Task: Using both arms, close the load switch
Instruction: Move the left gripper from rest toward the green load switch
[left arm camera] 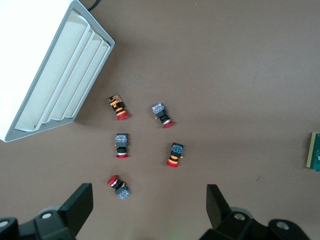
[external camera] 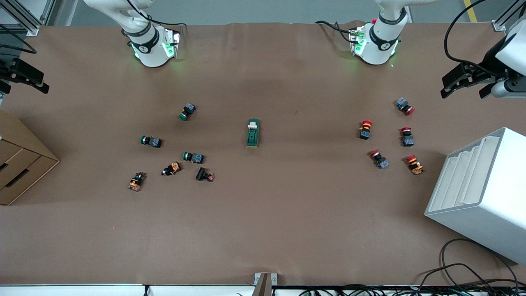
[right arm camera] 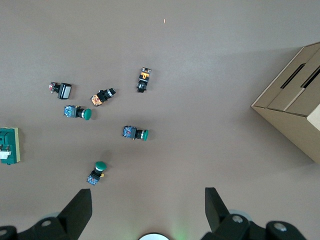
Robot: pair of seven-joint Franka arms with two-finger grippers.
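Both the left gripper (external camera: 466, 84) and right gripper (external camera: 24, 78) hang wide open (empty), leaving your centred load switch (external camera: 252, 132) unobstructed.

Clock face is read with 12 o'clock toward the arm bases. The load switch (external camera: 252, 132) lies at the centre of the table (external camera: 263, 230).

- **9 o'clock:** six push buttons (external camera: 193, 157), with the cardboard box (external camera: 20, 164) farther out at the table edge.
- **3 o'clock:** five push buttons (external camera: 365, 129).
- **4 o'clock:** the tiered rack (external camera: 485, 193).
- **2 o'clock:** the left gripper (external camera: 463, 91) hangs over the table end.
- **10 o'clock:** the right gripper (external camera: 24, 84) hangs over the table end.
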